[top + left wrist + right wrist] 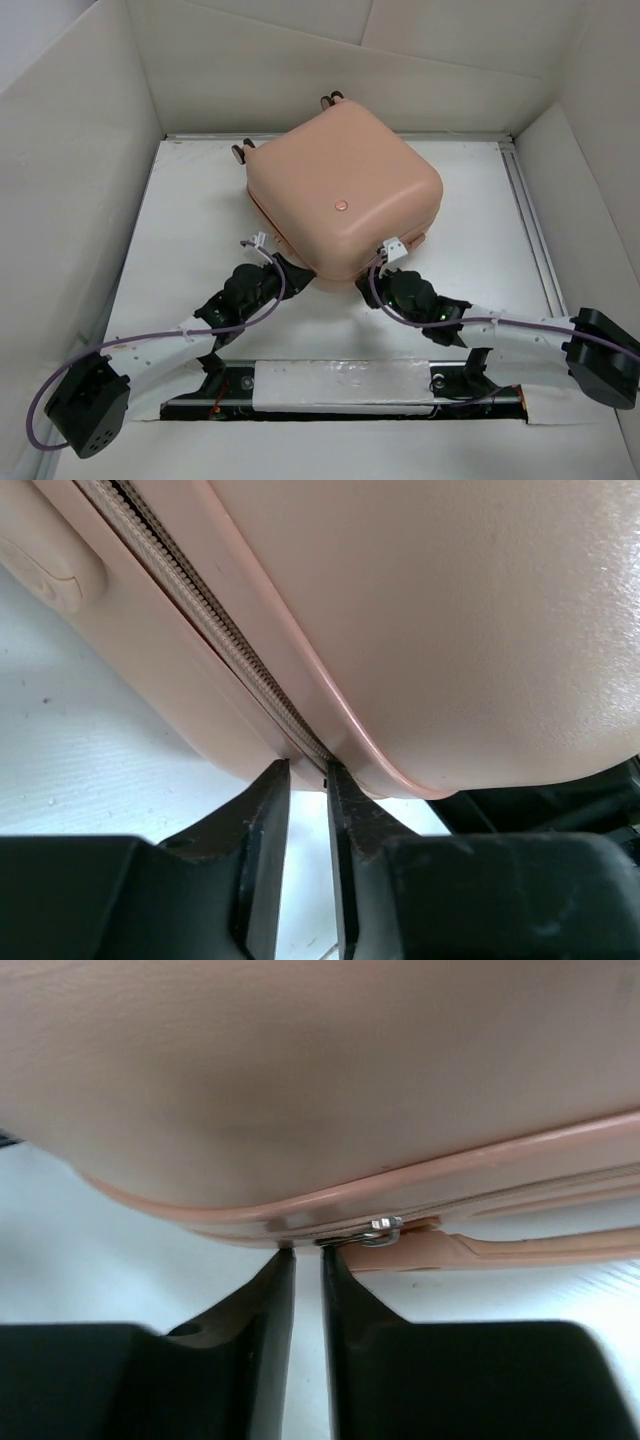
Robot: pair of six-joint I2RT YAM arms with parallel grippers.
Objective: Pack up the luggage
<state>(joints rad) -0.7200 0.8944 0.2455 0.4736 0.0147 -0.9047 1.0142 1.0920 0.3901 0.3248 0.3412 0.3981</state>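
The luggage (345,190) lies closed and flat on the white worktop (190,230), towards the far side and turned cornerwise, so one rounded corner points at the arms. Its wheels (240,153) stick out on the far side, close to the back wall (260,60). The small round button (340,205) sits on the upper shell.

White boards fence the worktop on three sides. There is a broad bare strip to the left of the case and another to the right, where a pale rail (530,220) runs along the edge. Behind the case there is hardly any room.

Both arms reach in low from the near edge. The left gripper (290,272) meets the near-left edge of the case and the right gripper (380,275) the near-right edge, either side of that corner.

From the left wrist, the jaws stand a thin slit apart with their tips right at the zipper (200,610), where the seam curves round the corner. Whether they nip anything there I cannot tell.

From the right wrist, the jaws are likewise drawn in to a narrow gap, tips up against the lower rim of the shell. White worktop shows through the slit and nothing sits in it. The metal ring (382,1230) of the zip pull hangs just beside the right-hand tip, outside the gap, and its peach tab (500,1248) trails away along the edge.
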